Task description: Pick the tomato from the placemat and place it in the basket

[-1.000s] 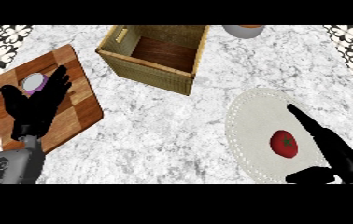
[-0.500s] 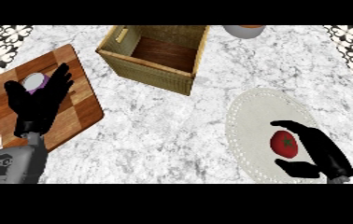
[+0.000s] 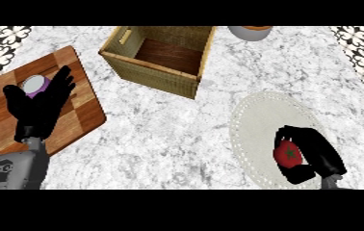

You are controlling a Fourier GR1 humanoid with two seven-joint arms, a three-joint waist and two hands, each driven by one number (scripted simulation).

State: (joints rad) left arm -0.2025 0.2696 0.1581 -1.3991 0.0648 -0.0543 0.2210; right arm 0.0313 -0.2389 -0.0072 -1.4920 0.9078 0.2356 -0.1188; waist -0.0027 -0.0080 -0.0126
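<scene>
Curling round the tomato (image 3: 286, 152), the right hand (image 3: 316, 150) grips it on the pale placemat (image 3: 259, 124) at the counter's (image 3: 177, 129) right side. Well apart, the basket (image 3: 153, 73) stands up left. Over the wooden board (image 3: 82, 107), the left hand (image 3: 39, 107) rests open, fingers straight.

A single head view is looking steeply down on the marble counter (image 3: 177, 129) from the robot's own position. The forearms are entering from the lower edge. It is taking in the wooden board (image 3: 71, 105) at left, the basket (image 3: 153, 73) toward the top, and the placemat (image 3: 263, 129) at right, all at moderate range.
</scene>
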